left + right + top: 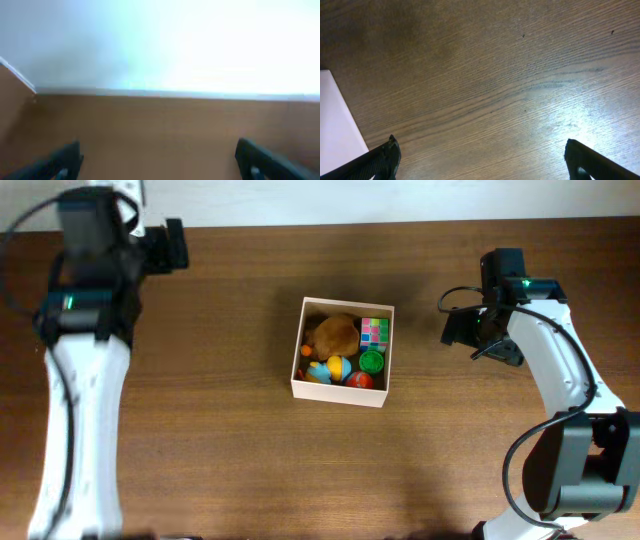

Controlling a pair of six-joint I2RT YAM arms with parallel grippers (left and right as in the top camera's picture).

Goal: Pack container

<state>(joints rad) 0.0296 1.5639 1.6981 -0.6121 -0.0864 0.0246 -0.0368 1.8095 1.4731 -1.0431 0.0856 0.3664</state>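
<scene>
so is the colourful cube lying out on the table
No, the cube sits inside the container, in its upper-right corner in the overhead view, beside the brown plush.

A dark brown wooden table [220, 430] with fine, visible grain fills the overhead view. Its far edge meets a pale wall [400, 200]. One thing rests directly on the wood: a square, shallow, open-topped container [338, 393] with thin white walls. It sits near the middle of the table, turned slightly askew to the table's edge. Close up, the wood shows a bright patch of glare.
</scene>
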